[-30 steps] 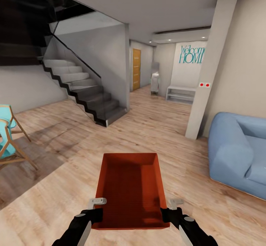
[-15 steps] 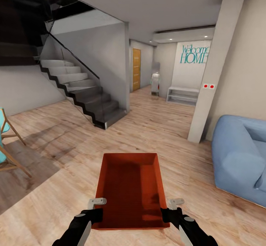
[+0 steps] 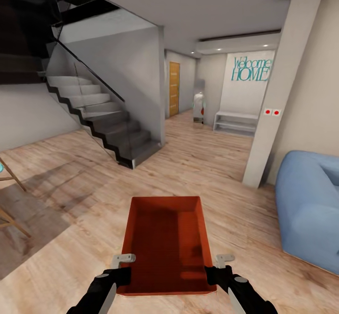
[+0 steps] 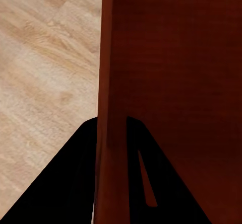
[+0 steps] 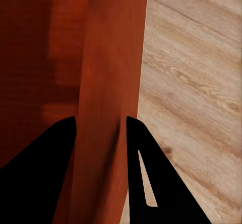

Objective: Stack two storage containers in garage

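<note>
shifted view, camera moved forward with sofa [image 3: 308,205] sliding toward frame edge; storage container [image 3: 165,243], stiff, light, slick-walled by judgement, carried above wood floor [image 3: 70,238], left gripper [image 3: 123,268] and right gripper [image 3: 217,268] each clamped on a side wall.

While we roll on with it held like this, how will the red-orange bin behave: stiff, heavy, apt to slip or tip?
The storage container looks stiff: its walls stay straight where the left pincer and right pincer pinch them. It appears empty, so probably light. Both grips sit near its near end, so the far end may dip, and smooth plastic could slip.
</note>
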Available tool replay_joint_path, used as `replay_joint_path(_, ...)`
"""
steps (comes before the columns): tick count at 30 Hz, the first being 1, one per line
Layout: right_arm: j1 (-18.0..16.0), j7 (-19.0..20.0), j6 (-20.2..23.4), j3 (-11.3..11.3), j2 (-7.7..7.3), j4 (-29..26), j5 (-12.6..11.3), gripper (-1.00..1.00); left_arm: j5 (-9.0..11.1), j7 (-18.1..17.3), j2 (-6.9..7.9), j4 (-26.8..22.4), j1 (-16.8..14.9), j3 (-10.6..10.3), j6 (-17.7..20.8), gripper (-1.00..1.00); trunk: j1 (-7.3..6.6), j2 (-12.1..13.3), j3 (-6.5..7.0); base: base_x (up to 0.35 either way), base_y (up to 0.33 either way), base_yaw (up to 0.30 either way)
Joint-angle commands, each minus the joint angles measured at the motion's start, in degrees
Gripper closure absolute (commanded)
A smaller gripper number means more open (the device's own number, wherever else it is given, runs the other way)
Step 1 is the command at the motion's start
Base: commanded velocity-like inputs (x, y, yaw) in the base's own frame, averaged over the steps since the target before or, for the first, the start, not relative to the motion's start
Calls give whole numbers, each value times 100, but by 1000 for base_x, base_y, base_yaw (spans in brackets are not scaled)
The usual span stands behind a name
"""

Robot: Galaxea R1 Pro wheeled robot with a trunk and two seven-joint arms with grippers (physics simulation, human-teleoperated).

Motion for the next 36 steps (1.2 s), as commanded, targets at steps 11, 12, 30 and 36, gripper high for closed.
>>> replay_joint_path(11,-5,102,-57,46,-7,-29,-97,100,-24,69,65,6,-1,-8,41,100,5,-7,-9,329,0,-65)
replay_joint_path(12,-5,102,-57,46,-7,-30,-97,100,-24,69,65,7,0,-8,41,100,5,-7,-9,329,0,-253)
replay_joint_path(30,-5,102,-57,55,-7,-30,-92,100,-24,70,65,8,-1,-8,41,100,5,-7,-9,329,0,-106)
replay_joint_path(36,-5,102,-57,53,-7,-28,-91,100,-24,69,65,8,-1,-8,41,100,5,-7,-9,329,0,-262)
